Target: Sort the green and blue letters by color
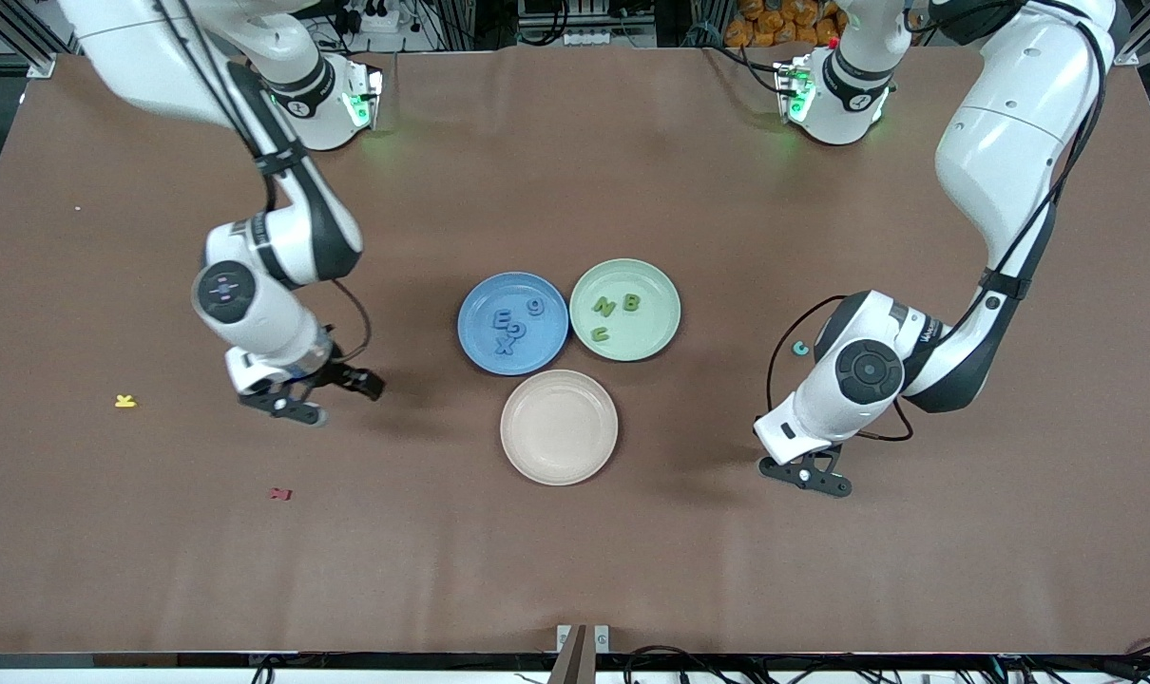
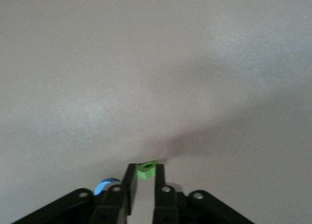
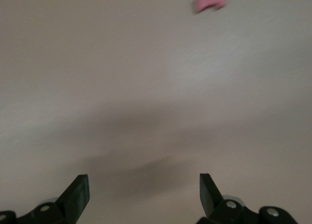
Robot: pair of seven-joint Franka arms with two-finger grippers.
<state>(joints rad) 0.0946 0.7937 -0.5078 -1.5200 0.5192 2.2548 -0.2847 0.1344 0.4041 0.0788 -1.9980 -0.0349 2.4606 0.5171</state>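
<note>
My left gripper (image 1: 811,478) is low over the cloth toward the left arm's end of the table. Its fingers are nearly shut above a small green letter (image 2: 146,169) with a hole in it, and my left gripper (image 2: 145,173) is empty. A teal-blue letter (image 1: 800,349) lies on the cloth close by the left arm. The blue plate (image 1: 470,318) holds several blue letters (image 1: 506,332). The green plate (image 1: 668,290) holds three green letters (image 1: 603,306). My right gripper (image 1: 333,397) is open and empty over bare cloth toward the right arm's end, as the right wrist view confirms (image 3: 144,181).
An empty beige plate (image 1: 559,427) sits nearer the front camera than the two coloured plates. A yellow K (image 1: 125,401) and a small dark red letter (image 1: 280,493) lie on the cloth near the right arm; the red letter (image 3: 210,1) also shows in the right wrist view.
</note>
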